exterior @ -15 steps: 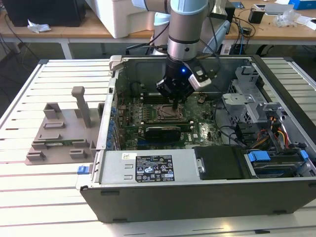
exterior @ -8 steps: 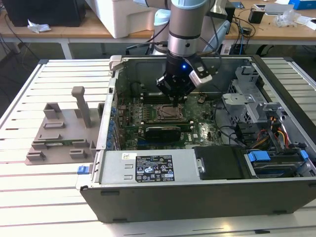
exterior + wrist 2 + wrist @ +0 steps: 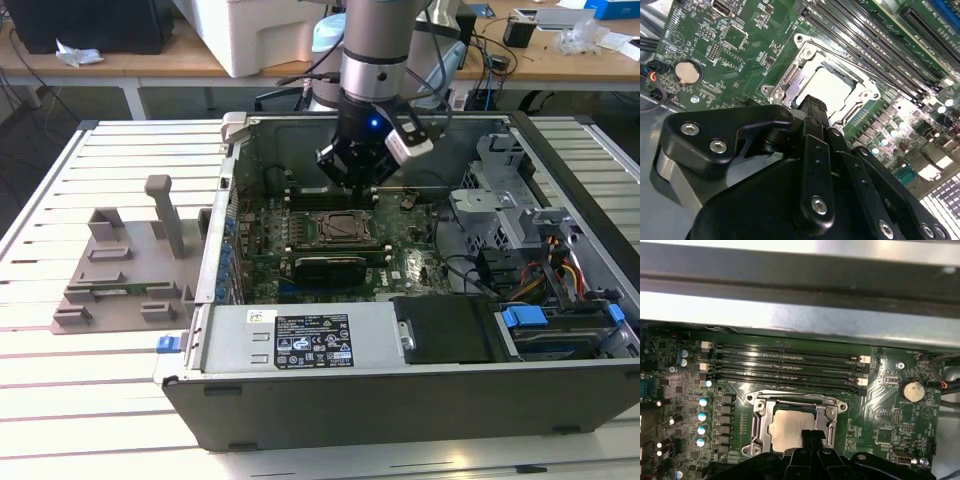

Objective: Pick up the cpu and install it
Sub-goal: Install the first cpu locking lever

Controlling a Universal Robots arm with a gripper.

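While the hand (image 3: 352, 180) hovers, the cpu (image 3: 790, 427) sits in the case (image 3: 420, 400) on a slatted table (image 3: 90, 400).

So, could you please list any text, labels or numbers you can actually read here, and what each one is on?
None can be read.
White sticker on the power supply: print too small.
Motherboard markings in both wrist views: too blurred.
CPU top: no legible print.

cpu (image 3: 789, 427) pale silver-white | motherboard (image 3: 880, 405) green, fine trace pattern | socket frame (image 3: 759, 412) silver | gripper (image 3: 812, 107) black | memory slots (image 3: 785, 367) black | computer case (image 3: 400, 405) dark grey | fixture (image 3: 120, 265) grey
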